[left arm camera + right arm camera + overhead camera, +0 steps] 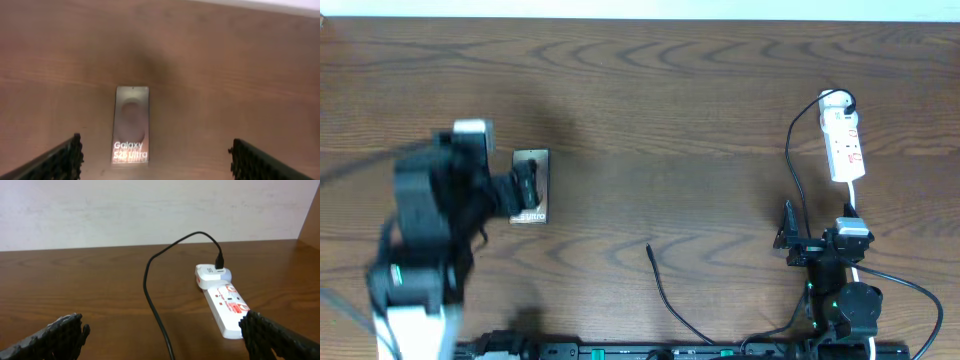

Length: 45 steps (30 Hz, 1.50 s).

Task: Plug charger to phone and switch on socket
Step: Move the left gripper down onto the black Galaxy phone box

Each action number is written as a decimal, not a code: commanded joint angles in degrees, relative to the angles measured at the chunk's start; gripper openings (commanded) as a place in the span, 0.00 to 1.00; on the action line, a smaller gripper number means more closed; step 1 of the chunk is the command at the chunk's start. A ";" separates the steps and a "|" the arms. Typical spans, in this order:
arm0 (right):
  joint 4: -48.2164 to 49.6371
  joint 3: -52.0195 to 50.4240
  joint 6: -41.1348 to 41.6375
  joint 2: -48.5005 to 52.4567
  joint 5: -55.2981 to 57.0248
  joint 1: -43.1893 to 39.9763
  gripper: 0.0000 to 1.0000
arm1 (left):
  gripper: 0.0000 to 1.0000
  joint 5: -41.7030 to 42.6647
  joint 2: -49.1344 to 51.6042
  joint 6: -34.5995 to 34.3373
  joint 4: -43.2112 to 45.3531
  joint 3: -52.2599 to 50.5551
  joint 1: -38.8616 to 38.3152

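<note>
Brown wood-grain table [670, 90], both arms based at its near edge.

- Phone [131, 125]: flat, face up, toward the left edge, roughly midway between near and far edges. "Galaxy" lettering sits at the end closest to the wrist camera.
- Left gripper [157, 155]: jaws wide, nothing in them. It hangs over the phone, which shows between the fingers but nearer one pad than the other. Contact: none; the hand is well above the table, though in the overhead view the fingers overlap the phone's left side.
- Charger [150, 285]: one end goes into a white adapter [212, 272] at the far end of the socket [227, 307]. The cable trails back to the near edge. Its plug tip lies loose near the middle of the table, toward the near edge, well apart from the phone.
- Socket: near the right edge, toward the far side. The switch is too small to read.
- Right gripper [788, 235]: jaws wide, empty, facing the socket from the near-edge side.

Judgement: the step in hand looks like securing the phone. To do it well:
- Centre the phone between the pads first (it sits off-centre now).
- Close across the narrow width, and keep the port end uncovered. Which end that is, I cannot tell.
- Take the cable just behind the tip, so it stays stiff and square to the port.
- Leave the switch until last.
</note>
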 commanded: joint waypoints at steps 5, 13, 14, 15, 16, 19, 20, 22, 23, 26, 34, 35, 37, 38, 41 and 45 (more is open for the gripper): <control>-0.13 -0.09 -0.70 -0.28 0.44 -0.33 0.99 | 0.91 -4.09 24.17 1.40 -16.31 20.70 0.35; -0.13 -0.09 -0.70 -0.28 0.44 -0.33 0.99 | 0.37 -4.11 38.66 1.40 -19.12 20.90 0.35; -0.13 -0.09 -0.70 -0.28 0.44 -0.33 0.99 | 0.11 -4.11 39.78 1.40 -19.04 20.87 0.35; -0.13 -0.09 -0.70 -0.28 0.44 -0.35 0.99 | 0.08 -4.09 40.59 1.38 -18.97 20.87 0.35; -0.13 -0.09 -0.70 -0.28 0.44 -0.35 0.99 | 0.11 -4.09 41.31 1.38 -18.75 20.87 0.35; -0.13 -0.09 -0.70 -0.28 0.44 -0.35 0.99 | 0.98 -4.09 42.88 1.38 -18.53 20.87 0.35; -0.13 -0.09 -0.70 -0.28 0.44 -0.35 0.99 | 0.98 -4.09 43.12 1.38 -18.53 20.90 0.35; -0.13 -0.09 -0.70 -0.26 0.44 -0.35 0.99 | 0.98 -4.09 43.32 1.38 -18.53 20.87 0.35; -0.13 -0.09 -0.70 -0.28 0.44 -0.33 0.99 | 0.98 -4.09 43.32 1.38 -18.51 20.90 0.35; -0.13 -0.09 -0.70 -0.28 0.44 -0.35 0.99 | 0.98 -4.11 43.34 1.40 -18.53 20.81 0.35; -0.13 -0.09 -0.70 -0.28 0.44 -0.33 0.99 | 0.98 -4.13 43.36 2.23 -14.38 16.65 0.35; -0.13 -0.09 -0.70 -0.28 0.44 -0.33 0.99 | 0.98 -4.13 43.36 2.54 -13.46 15.69 0.35; -0.13 -0.09 -0.70 -0.28 0.44 -0.35 0.99 | 0.98 -4.17 43.36 2.93 -10.86 13.27 0.35; -0.13 -0.09 -0.70 -0.26 0.44 -0.33 0.99 | 0.98 -4.20 43.36 2.93 -9.64 12.07 0.35; -0.13 -0.09 -0.70 -0.28 0.44 -0.35 0.99 | 0.98 -4.31 43.36 2.91 -6.43 8.55 0.35; -0.13 -0.09 -0.70 -0.28 0.44 -0.35 0.99 | 0.98 -4.33 43.36 2.93 -2.99 4.55 0.35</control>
